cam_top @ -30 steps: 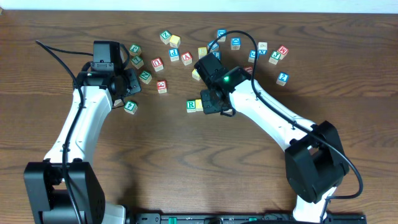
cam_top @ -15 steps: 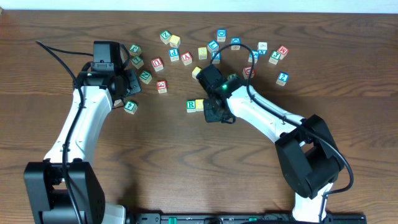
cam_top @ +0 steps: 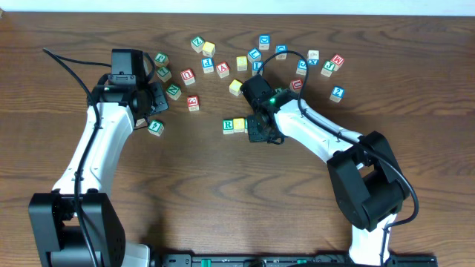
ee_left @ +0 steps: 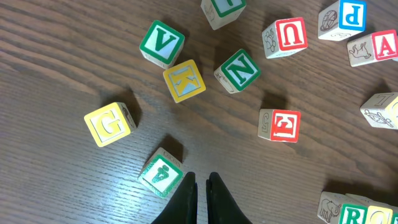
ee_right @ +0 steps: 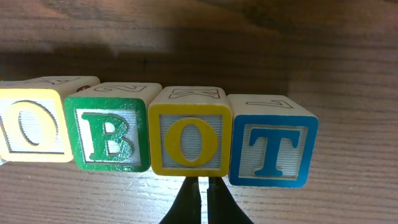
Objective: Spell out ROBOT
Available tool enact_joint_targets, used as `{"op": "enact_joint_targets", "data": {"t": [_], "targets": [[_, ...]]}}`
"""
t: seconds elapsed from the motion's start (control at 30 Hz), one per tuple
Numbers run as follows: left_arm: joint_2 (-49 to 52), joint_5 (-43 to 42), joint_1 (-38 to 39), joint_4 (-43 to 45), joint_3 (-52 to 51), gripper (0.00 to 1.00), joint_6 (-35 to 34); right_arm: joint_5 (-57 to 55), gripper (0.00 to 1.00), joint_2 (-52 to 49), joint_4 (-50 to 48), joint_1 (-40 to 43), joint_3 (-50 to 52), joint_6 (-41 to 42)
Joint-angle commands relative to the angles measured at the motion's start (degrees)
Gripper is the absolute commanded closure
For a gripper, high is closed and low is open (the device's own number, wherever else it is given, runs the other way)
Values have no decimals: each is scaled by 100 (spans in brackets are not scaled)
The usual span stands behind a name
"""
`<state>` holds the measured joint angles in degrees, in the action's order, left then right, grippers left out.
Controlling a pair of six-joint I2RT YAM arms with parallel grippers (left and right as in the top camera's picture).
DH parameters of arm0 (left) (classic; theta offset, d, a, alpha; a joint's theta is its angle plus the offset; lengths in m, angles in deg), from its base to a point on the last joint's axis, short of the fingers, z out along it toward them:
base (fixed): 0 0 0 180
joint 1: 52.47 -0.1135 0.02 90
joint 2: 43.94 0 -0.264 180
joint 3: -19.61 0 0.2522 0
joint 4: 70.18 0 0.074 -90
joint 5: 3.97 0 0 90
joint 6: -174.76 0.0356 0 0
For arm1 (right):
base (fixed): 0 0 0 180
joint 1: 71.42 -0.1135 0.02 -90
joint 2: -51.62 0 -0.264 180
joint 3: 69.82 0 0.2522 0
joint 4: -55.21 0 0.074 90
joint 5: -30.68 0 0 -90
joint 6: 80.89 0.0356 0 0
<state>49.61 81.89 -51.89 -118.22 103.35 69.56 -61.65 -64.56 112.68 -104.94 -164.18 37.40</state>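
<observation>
The right claw [ee_right: 203, 180] is pinched shut on nothing, low over the desk [ee_right: 336, 56]. Dead ahead of its tips sits the yellow O block [ee_right: 189, 138]. The blue T block [ee_right: 272, 149] touches it on the right and the green B block [ee_right: 112, 134] on the left, with a paler O block [ee_right: 31, 127] further left. From overhead, the R block [cam_top: 228, 126] ends that row. The left claw [ee_left: 200, 177] is shut and empty, with a green block [ee_left: 161, 174] just to its left.

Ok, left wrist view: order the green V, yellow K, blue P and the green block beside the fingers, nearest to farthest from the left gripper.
1. Green block, marked 4, right beside the left gripper.
2. Yellow K block, straight ahead, mid-frame.
3. Green V block, beyond K, upper left.
4. Blue P block, top right corner.
</observation>
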Motion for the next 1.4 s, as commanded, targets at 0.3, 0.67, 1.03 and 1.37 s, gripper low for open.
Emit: {"op": "enact_joint_targets", "data": {"t": [0.3, 0.67, 1.03, 1.37], "targets": [[66, 31, -24, -7, -55, 92, -33, -35, 99, 48, 470, 59, -2, 37], [66, 31, -24, -26, -55, 92, -33, -525, 98, 42, 461, 103, 11, 68], [66, 31, -24, -26, -55, 92, -33, -595, 98, 4, 225, 103, 15, 61], [57, 31, -26, -22, -52, 92, 11, -444, 99, 52, 260, 105, 7, 33]]}}
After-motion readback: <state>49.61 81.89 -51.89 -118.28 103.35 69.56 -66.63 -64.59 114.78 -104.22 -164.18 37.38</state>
